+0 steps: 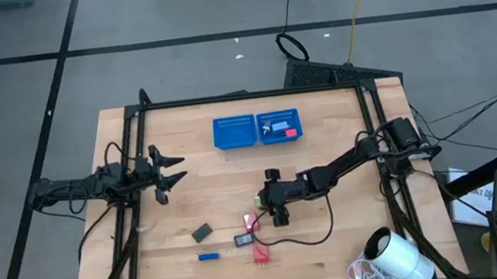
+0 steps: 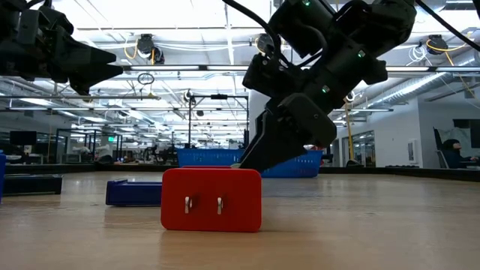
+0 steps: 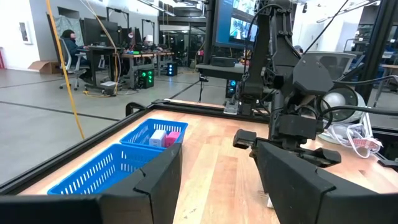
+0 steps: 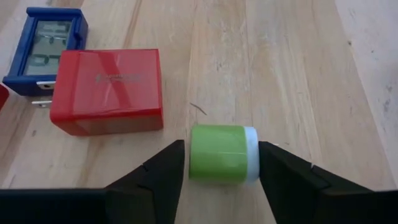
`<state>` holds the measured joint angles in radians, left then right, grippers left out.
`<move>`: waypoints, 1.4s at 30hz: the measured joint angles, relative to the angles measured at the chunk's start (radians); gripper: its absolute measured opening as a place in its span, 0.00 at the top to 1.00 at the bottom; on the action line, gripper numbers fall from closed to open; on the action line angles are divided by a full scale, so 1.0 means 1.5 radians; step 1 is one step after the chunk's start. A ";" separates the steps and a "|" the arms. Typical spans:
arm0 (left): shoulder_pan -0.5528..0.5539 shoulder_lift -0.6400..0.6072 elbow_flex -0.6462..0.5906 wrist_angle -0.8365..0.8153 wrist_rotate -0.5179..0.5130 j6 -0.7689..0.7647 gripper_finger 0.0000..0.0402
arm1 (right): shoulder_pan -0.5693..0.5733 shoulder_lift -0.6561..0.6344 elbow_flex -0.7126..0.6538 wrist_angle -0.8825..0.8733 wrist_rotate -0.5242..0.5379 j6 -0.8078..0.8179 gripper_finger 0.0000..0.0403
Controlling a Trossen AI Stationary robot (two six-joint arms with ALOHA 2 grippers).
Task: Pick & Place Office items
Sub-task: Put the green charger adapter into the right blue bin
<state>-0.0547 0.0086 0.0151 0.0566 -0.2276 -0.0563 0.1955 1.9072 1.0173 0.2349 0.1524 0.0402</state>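
**A:** From above, what are we seeing?

**B:** We are looking at the left gripper (image 1: pixel 172 168) hanging open by the table's (image 1: pixel 354 240) left edge. The right gripper (image 1: pixel 261 211) is reaching into the middle of the table, well in front of the blue tray (image 1: pixel 234 132). Red blocks (image 1: pixel 261 254), a grey piece (image 1: pixel 203 231) and a blue piece (image 1: pixel 208 256) are lying near it.

**A:** And at table height?

**B:** We are facing a red block with two prongs (image 2: pixel 211 199) standing close to the camera. The right gripper (image 2: pixel 259 161) is pointing down just behind it.

**A:** The left wrist view?

**B:** We are seeing the left gripper (image 3: pixel 217 168) with its fingers spread and nothing between them. It is looking across at the tray (image 3: pixel 93 171).

**A:** The right wrist view?

**B:** Here the right gripper (image 4: pixel 221 155) is closing on a green roll (image 4: pixel 217 154) with a white end, one finger at each end. The roll is lying on the wood, just beside a red block (image 4: pixel 107 90). That block is touching a blue piece with a small display (image 4: pixel 46 46).
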 joint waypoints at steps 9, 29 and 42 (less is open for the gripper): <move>0.000 0.000 0.000 0.000 0.000 0.000 0.47 | 0.000 0.000 0.000 -0.005 0.000 0.000 0.61; 0.000 0.000 0.000 0.000 0.000 0.000 0.47 | 0.000 0.000 0.000 -0.005 0.000 0.000 0.59; 0.000 0.000 0.000 0.000 0.000 0.000 0.47 | 0.000 0.000 0.000 -0.005 0.000 0.000 0.61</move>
<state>-0.0547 0.0082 0.0153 0.0566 -0.2276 -0.0563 0.1951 1.9072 1.0180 0.2268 0.1520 0.0402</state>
